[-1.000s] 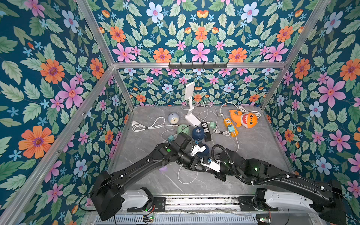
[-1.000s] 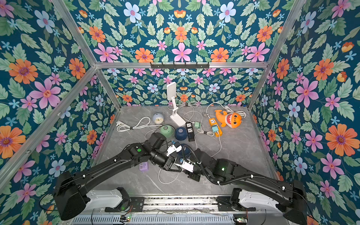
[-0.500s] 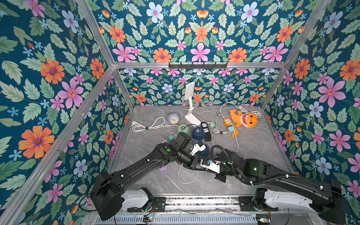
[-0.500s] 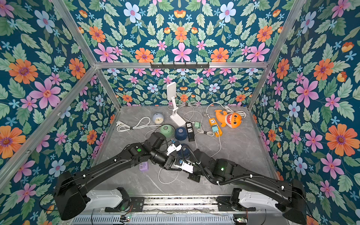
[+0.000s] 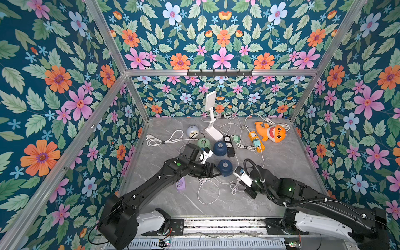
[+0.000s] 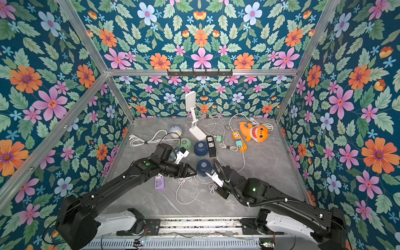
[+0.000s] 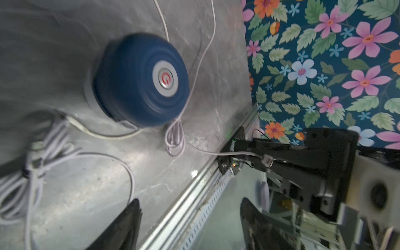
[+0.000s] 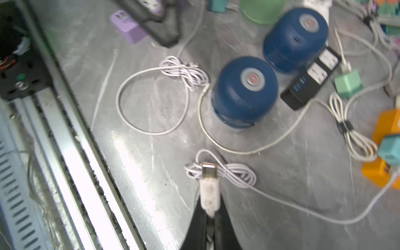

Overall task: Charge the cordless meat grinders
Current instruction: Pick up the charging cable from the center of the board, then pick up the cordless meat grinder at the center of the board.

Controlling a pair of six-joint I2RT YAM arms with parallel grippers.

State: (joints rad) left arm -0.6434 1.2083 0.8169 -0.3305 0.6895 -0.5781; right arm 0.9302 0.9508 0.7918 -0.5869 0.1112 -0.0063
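Three cordless meat grinders stand mid-table: a pale green one [image 5: 203,142], a navy one [image 5: 219,148] and a nearer navy one [image 5: 225,167] [image 7: 140,80] [image 8: 244,91]. A white cable end [image 8: 204,88] meets the nearer one's side. My left gripper [image 5: 214,172] [image 7: 190,205] is open and empty, just left of that grinder. My right gripper [image 5: 249,191] [image 8: 211,216] is shut on a white USB plug [image 8: 208,188] to the grinder's right, above a coiled stretch of cable [image 8: 236,174].
A purple charger block [image 5: 180,184] lies under the left arm. A black power strip [image 5: 229,146], an orange power strip [image 5: 256,140] with teal adapters, a shark toy [image 5: 270,132], a white stand [image 5: 211,116], a clock [image 5: 192,131] and loose white cables [image 5: 205,190] crowd the table.
My left gripper's jaws have opened. My right gripper has closed on the white plug and drawn slightly right, away from the left gripper.
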